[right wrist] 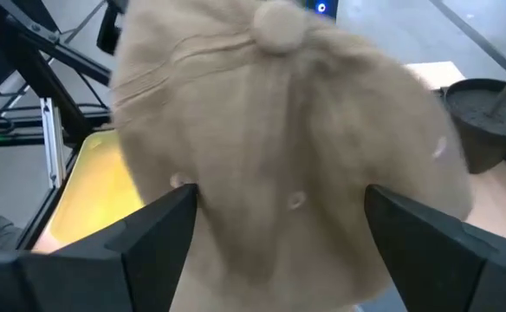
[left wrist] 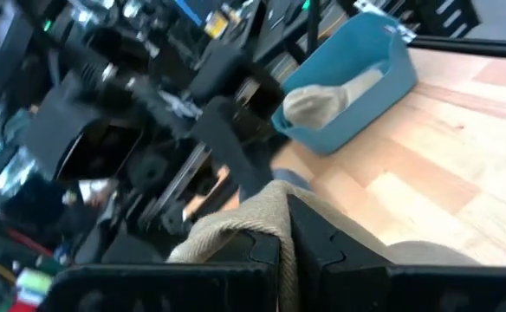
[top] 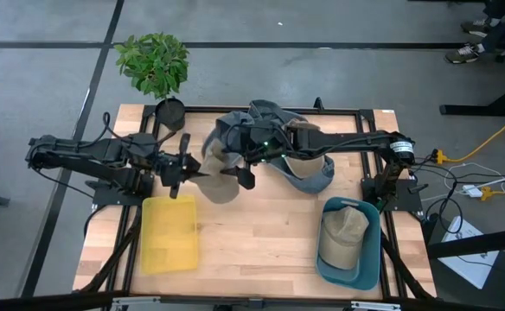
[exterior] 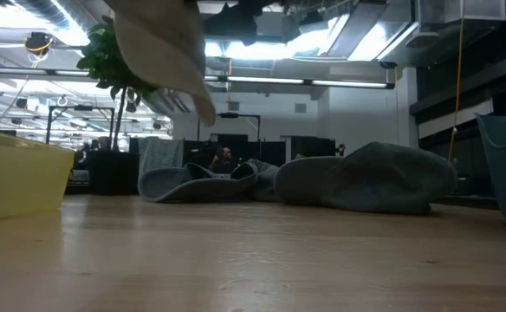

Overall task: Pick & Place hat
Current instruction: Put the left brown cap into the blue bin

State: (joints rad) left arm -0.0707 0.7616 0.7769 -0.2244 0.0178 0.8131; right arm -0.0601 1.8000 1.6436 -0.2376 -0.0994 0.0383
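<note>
- Beige hat (top: 220, 177) is hanging off the table, just beside the yellow bin (top: 169, 233).
- We are seeing the left gripper (top: 186, 167) clamping its edge.
- We are seeing the right gripper (top: 238, 169) spread wide beside the hat, gripping nothing.

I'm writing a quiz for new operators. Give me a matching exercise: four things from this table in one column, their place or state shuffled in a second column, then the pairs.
Things
1. lifted tan cap
2. blue bin
3. yellow bin
4. potted plant

Place or state
A. nothing visible inside
B. at the table's far edge, left side
C. off the table, clamped in the left pincer, with the right pincer open close by
D. holds a second tan cap

Pairs: 1-C, 2-D, 3-A, 4-B
</note>
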